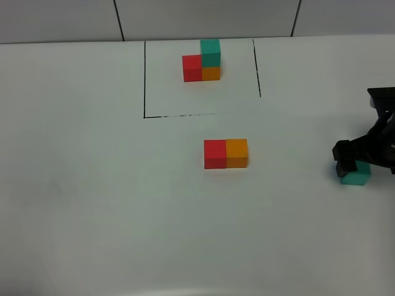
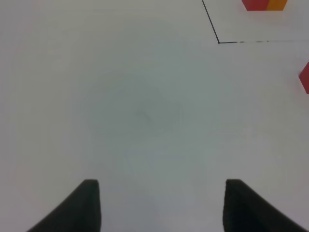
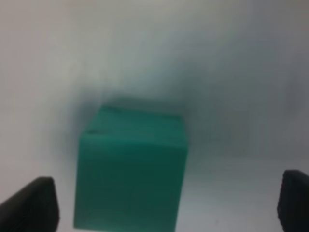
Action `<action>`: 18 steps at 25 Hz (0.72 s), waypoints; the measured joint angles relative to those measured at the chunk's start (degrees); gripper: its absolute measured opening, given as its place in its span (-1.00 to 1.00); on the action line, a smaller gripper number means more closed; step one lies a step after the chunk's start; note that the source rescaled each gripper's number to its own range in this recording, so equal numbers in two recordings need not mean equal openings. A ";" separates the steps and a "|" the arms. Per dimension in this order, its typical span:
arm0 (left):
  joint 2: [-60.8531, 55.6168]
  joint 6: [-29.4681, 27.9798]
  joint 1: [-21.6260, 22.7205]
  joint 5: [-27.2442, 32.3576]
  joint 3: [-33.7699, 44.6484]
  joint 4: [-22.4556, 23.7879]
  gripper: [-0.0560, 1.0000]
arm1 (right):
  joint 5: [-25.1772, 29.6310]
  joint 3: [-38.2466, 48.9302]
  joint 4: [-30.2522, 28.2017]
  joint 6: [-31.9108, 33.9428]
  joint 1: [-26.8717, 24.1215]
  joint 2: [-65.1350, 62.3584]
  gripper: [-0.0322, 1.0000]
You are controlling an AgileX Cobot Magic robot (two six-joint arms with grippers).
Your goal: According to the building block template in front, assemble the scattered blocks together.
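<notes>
The right gripper (image 3: 164,197) stands released around the teal block (image 3: 130,169), off-centre; it should centre itself first, then clench squarely.

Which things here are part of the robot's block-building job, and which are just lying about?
Job: template stack, red block, orange block, teal block, right pincer open around it.
Just there: white table, black outline, left pincer holding nothing.

The left gripper (image 2: 161,208) holds its jaws wide apart above the white table (image 2: 120,106). Near one frame corner a black line (image 2: 218,42) bends. Beyond it a red block (image 2: 255,4) touches an orange block (image 2: 277,4). A second red block (image 2: 304,77) is cut by the frame edge.
</notes>
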 joint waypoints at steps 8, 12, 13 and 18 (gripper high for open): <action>0.00 0.02 0.00 0.00 0.00 0.00 -0.46 | -0.86 0.00 2.69 -2.74 -0.11 0.54 -0.88; 0.00 0.02 0.00 0.00 0.00 0.00 -0.46 | -0.57 -0.07 2.58 -8.59 1.36 0.16 -0.88; 0.00 0.02 0.00 0.00 0.00 0.00 -0.46 | -0.03 -0.52 2.58 -11.32 2.22 -0.25 -0.88; 0.00 0.02 0.00 0.00 0.00 0.00 -0.46 | 6.82 -7.26 1.43 -33.03 11.56 -3.26 -0.88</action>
